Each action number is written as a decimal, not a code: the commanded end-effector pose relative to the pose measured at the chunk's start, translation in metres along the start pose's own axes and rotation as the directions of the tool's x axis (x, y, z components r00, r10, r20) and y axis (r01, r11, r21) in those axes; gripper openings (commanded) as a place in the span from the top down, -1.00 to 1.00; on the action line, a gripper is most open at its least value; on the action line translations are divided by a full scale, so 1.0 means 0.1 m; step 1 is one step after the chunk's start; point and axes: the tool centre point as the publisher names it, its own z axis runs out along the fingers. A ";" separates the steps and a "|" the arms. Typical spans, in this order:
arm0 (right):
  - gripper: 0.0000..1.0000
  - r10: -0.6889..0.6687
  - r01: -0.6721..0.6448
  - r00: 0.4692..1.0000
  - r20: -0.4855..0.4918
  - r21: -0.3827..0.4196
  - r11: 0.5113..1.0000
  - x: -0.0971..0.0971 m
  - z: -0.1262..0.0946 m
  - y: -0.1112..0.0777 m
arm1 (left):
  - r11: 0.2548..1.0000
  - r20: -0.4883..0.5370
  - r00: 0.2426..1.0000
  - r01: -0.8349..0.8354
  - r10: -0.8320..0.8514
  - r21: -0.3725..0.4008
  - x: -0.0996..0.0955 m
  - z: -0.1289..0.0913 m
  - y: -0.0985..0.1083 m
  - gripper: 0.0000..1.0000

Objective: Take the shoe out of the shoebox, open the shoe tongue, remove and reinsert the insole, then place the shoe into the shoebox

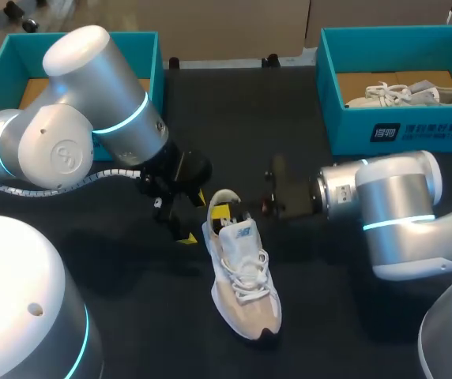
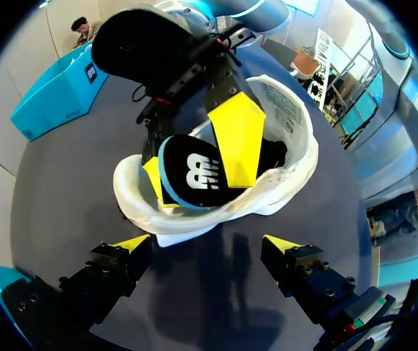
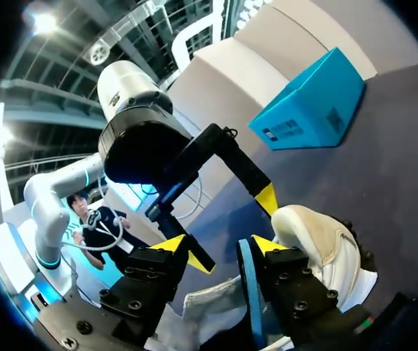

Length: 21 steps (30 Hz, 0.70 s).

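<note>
A beige and white shoe (image 1: pixel 242 276) lies on the dark table, heel towards the back. My right gripper (image 1: pixel 227 213) reaches into the heel opening. In the left wrist view its yellow fingers (image 2: pixel 238 139) stand either side of the black, blue-edged insole (image 2: pixel 194 172), which stands up in the shoe (image 2: pixel 282 157). In the right wrist view the insole's blue edge (image 3: pixel 249 285) lies against one finger of the right gripper (image 3: pixel 220 245), with a gap to the other. My left gripper (image 1: pixel 194 217) hangs open just to the left of the heel, nothing between its tips (image 2: pixel 207 245).
A teal shoebox (image 1: pixel 400 130) at the back right holds a second shoe (image 1: pixel 408 95). Another teal box (image 1: pixel 151 47) stands at the back left, behind my left arm. Bare dark table surrounds the shoe in front and to the right.
</note>
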 end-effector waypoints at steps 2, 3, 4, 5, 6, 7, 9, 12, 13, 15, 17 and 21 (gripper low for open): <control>-0.07 -0.004 0.004 1.000 0.013 0.014 1.000 0.06 -0.06 0.04 | 1.000 0.000 1.000 -0.001 0.001 0.001 0.00 0.00 0.00 -1.00; -0.03 -0.005 0.005 1.000 0.014 0.015 1.000 0.06 -0.06 0.04 | 1.000 0.000 1.000 -0.001 0.001 0.001 0.00 0.00 0.00 -1.00; 0.00 -0.007 0.007 1.000 0.016 0.017 1.000 0.07 -0.07 0.05 | 1.000 0.000 1.000 -0.001 0.001 0.001 0.00 0.00 0.00 -1.00; 0.00 -0.009 0.009 1.000 0.015 0.018 1.000 0.07 -0.08 0.05 | 1.000 -0.008 1.000 -0.010 0.010 0.002 0.01 -0.02 0.00 -1.00; -0.01 -0.012 0.011 1.000 0.014 0.019 1.000 0.08 -0.08 0.05 | 1.000 -0.009 1.000 -0.020 0.020 -0.001 0.01 -0.04 0.00 -1.00; -0.03 -0.015 0.015 1.000 0.015 0.020 1.000 0.08 -0.08 0.05 | 0.999 -0.008 0.999 -0.032 0.032 -0.007 0.02 -0.07 0.00 -1.00; -0.04 -0.021 0.020 1.000 0.014 0.021 1.000 0.08 -0.10 0.06 | 0.999 -0.018 0.999 -0.047 0.046 -0.012 0.03 -0.11 0.02 -1.00; -0.06 -0.030 0.029 0.999 0.015 0.025 0.999 0.08 -0.12 0.09 | 0.998 -0.030 0.998 -0.064 0.063 -0.029 0.04 -0.16 0.06 -1.00; -0.06 -0.036 0.036 0.999 0.015 0.030 0.999 0.07 -0.12 0.12 | 0.997 -0.034 0.997 -0.069 0.068 -0.036 0.04 -0.20 0.09 -1.00; -0.07 -0.047 0.046 0.999 0.013 0.041 0.998 0.05 -0.13 0.17 | 0.996 -0.040 0.997 -0.075 0.073 -0.042 0.03 -0.26 0.14 -1.00; -0.09 -0.054 0.053 0.998 0.016 0.053 0.997 0.03 -0.14 0.23 | 0.996 -0.046 0.996 -0.075 0.073 -0.045 0.01 -0.33 0.21 -1.00; -0.07 -0.065 0.063 0.997 0.028 0.074 0.995 0.02 -0.19 0.34 | 0.997 -0.045 0.997 -0.061 0.059 -0.051 -0.04 -0.47 0.36 -1.00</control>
